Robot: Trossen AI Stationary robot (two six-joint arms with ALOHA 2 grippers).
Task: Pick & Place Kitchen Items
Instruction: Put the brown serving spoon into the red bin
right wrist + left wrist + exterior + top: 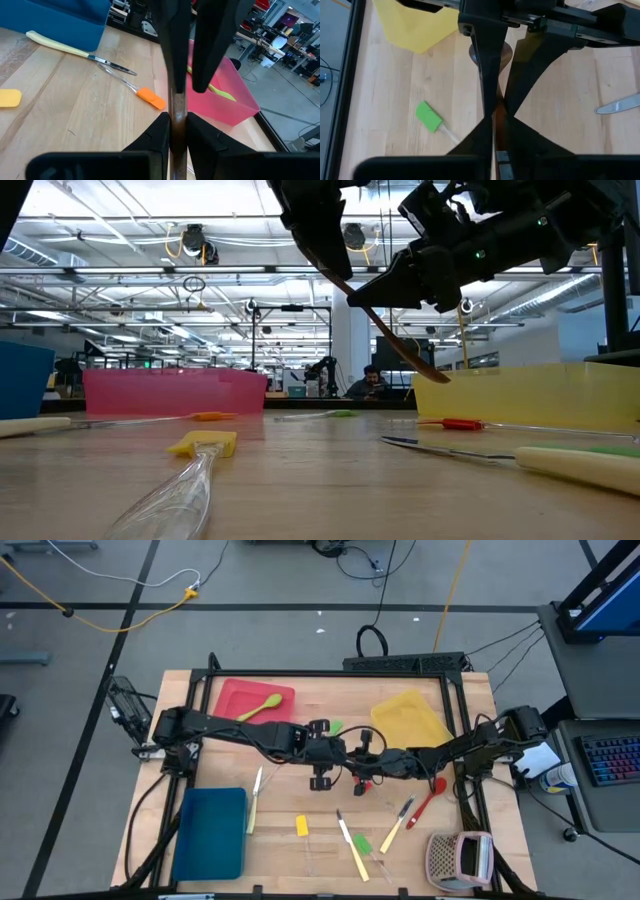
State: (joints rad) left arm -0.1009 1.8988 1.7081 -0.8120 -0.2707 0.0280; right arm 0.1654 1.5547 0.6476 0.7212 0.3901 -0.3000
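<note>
Mid-table, above the wooden table (300,850), both claws meet on one slim brown spoon (385,330): left claw (494,107) clenched on its handle, right claw (179,117) also clamped on it. Looks like a handover. Judgement: one claw should release only once the other's grip is firm, then carry to the flat yellow tray (408,716).

Brown spoon mostly masked by both tools.
From above, the brown spoon (395,340) is lost under the meeting tools at counter centre; in the left wrist view only its bowl peeks past the fingers (490,75). The perforated box (462,860) at 5 o'clock is just inside the edge.
</note>
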